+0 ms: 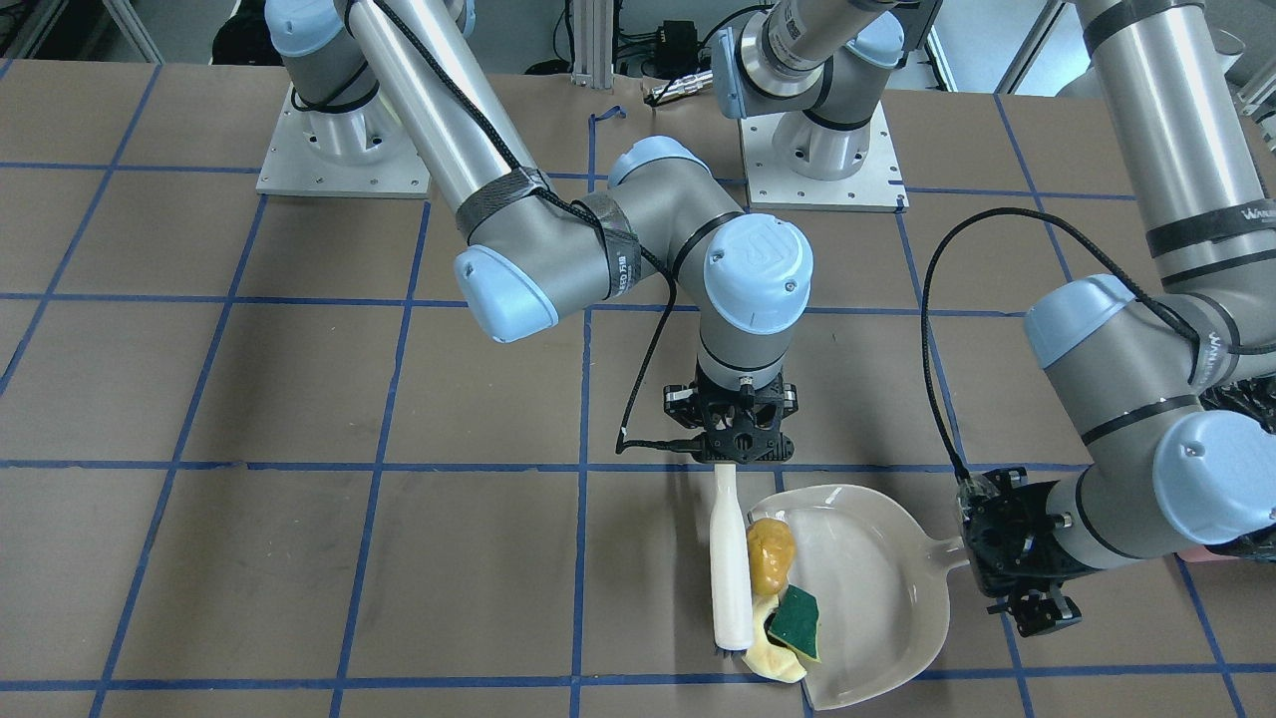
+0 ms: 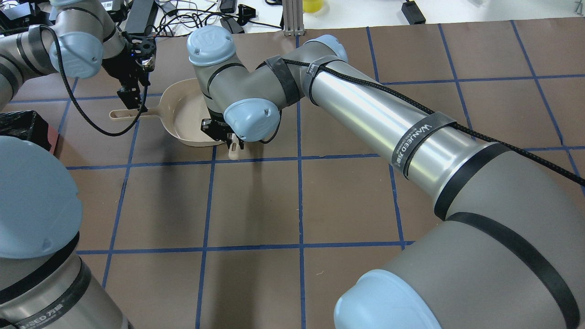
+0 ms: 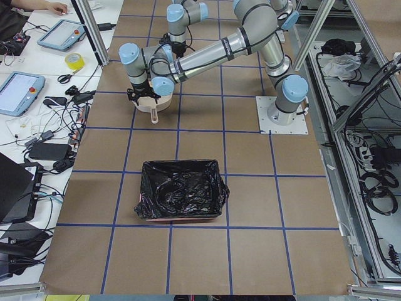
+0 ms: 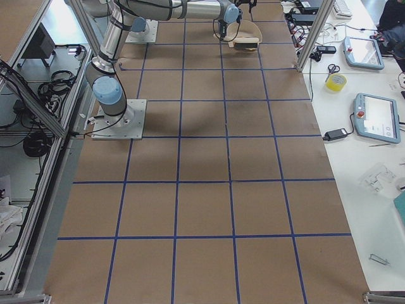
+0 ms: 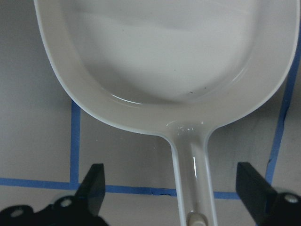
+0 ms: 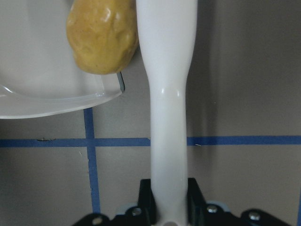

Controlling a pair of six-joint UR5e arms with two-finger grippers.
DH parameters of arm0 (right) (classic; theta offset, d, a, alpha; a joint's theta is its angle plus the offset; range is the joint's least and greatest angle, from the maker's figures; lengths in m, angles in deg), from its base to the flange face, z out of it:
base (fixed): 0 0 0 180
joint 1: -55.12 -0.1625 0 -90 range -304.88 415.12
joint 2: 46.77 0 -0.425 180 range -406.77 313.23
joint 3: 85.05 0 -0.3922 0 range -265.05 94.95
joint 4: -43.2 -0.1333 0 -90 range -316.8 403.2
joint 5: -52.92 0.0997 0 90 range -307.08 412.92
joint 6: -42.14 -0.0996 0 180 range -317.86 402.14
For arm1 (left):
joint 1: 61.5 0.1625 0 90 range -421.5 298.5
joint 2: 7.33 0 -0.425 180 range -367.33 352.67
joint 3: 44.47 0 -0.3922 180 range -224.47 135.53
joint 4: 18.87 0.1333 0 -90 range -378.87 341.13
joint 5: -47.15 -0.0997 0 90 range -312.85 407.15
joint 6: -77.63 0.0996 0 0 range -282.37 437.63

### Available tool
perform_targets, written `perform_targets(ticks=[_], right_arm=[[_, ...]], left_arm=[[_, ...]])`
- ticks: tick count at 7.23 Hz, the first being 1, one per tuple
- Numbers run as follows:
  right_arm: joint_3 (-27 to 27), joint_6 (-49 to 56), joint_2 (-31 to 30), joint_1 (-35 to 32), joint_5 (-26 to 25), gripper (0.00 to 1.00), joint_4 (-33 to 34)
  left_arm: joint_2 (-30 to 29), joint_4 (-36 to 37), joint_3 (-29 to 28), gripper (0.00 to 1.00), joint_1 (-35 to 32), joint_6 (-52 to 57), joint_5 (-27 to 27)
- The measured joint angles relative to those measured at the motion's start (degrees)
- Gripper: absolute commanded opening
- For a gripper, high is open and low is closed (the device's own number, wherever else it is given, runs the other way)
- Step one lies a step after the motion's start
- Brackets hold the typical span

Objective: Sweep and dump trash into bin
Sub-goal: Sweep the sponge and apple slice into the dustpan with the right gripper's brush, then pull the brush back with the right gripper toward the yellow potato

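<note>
The right gripper [image 1: 733, 454] pinches the brush [image 1: 730, 568], trash [image 1: 799, 620] bunched at the dustpan [image 1: 877, 598] lip, lower centre; the left gripper [image 5: 175, 186] straddles the handle [image 5: 193, 160], spread, so a push may slide the unheld pan; the bin [image 3: 145, 188] sits well apart.

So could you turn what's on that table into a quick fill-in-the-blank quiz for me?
1. The right gripper is shut on the handle of a white ___.
2. The left gripper stands ___, with the dustpan handle between its jaws.
3. The bin is lined with a ___ plastic bag.
Missing words: brush; open; black.
</note>
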Motion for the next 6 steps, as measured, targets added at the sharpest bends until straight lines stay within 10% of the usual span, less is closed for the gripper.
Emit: perform_targets(ticks=[6], right_arm=[[3.00,-16.11,-0.07,0.04,8.77,0.00,7.07]], left_arm=[[-1.46,-0.31,0.77,0.99,1.08,-1.40,-0.55]])
